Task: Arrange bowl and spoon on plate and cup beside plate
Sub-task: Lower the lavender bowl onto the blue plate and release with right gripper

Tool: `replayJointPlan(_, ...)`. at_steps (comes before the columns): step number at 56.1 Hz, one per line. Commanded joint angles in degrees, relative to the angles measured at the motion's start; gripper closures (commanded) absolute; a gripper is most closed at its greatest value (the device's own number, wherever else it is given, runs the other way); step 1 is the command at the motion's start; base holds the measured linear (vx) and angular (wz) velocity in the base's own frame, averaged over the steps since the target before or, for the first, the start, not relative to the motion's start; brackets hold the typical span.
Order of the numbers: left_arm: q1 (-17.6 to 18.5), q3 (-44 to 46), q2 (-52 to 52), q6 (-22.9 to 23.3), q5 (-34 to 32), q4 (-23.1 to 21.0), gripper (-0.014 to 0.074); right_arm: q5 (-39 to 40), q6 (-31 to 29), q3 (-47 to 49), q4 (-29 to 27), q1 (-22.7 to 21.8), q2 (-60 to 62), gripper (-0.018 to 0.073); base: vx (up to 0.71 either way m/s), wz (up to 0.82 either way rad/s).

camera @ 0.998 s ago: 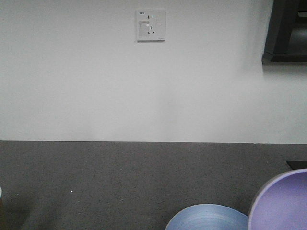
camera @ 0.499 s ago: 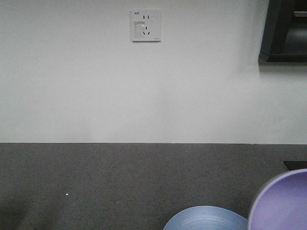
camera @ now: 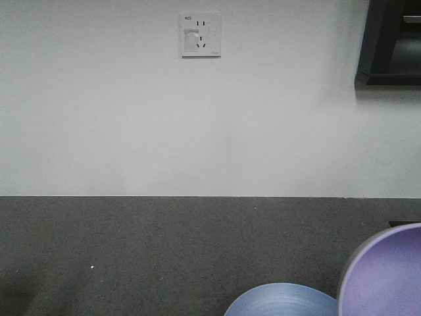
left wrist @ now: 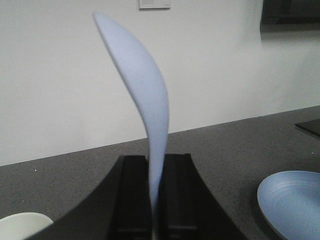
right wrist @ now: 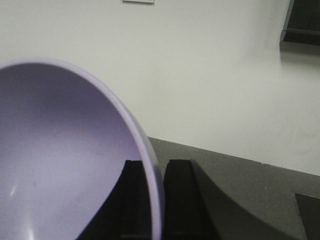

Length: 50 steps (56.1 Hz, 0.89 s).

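In the left wrist view my left gripper (left wrist: 156, 159) is shut on the handle of the pale spoon (left wrist: 145, 85), which stands upright with its scoop on top. In the right wrist view my right gripper (right wrist: 156, 164) is shut on the rim of the lavender bowl (right wrist: 60, 160), which is tilted on edge. The front view shows the bowl (camera: 388, 276) at the lower right, close beside the pale blue plate (camera: 283, 301). The plate (left wrist: 292, 200) lies flat on the grey counter. A cream rim at the lower left of the left wrist view looks like the cup (left wrist: 22, 225).
The grey counter (camera: 131, 250) ends at a white wall carrying a power outlet (camera: 200, 34). A dark cabinet (camera: 391, 43) hangs at the upper right. A flat black object (left wrist: 310, 127) lies on the counter at the far right.
The front view has shifted slightly, so the outlet sits further left. The bowl now sits a little higher and larger at the lower right. The plate is nearly unmoved.
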<state>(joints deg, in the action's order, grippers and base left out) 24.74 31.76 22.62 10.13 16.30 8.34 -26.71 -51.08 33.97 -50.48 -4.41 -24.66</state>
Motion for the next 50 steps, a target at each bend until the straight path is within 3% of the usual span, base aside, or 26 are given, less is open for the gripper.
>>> replayJointPlan(1, 0.3, 1.5, 0.5, 0.5, -5.2, 0.1, 0.0594, 4.8, -0.3, 1.6, -4.5, 0.1, -1.8, 0.0568, 0.0, 0.0)
replayJointPlan(13, 0.3, 1.5, 0.5, 0.5, -5.2, 0.1, 0.0594, 4.7, 0.2, 1.6, -5.7, 0.1, -6.7, 0.0568, 0.0, 0.0)
replayJointPlan(19, 0.3, 1.5, 0.5, 0.5, -5.2, 0.1, 0.0594, 4.2, 4.9, 1.8, -6.4, 1.4, -11.8, 0.0568, 0.0, 0.0)
replayJointPlan(33, 0.3, 1.3, 0.5, 0.6, -4.8, -0.4, 0.0594, -14.2, 19.9, 12.9, 11.6, 4.1, -37.2, 0.0568, 0.0, 0.0)
replayJointPlan(42, 0.3, 1.3, 0.5, 1.1, -4.8, -0.4, 0.0594, -15.3, 26.1, 20.7, 18.7, 9.6, -50.1, 0.0568, 0.0, 0.0)
replayJointPlan(50, 0.3, 1.3, 0.5, 1.1, -4.8, -0.4, 0.0594, -14.7, 28.4, 25.2, 19.6, 13.1, -58.5, 0.0568, 0.0, 0.0)
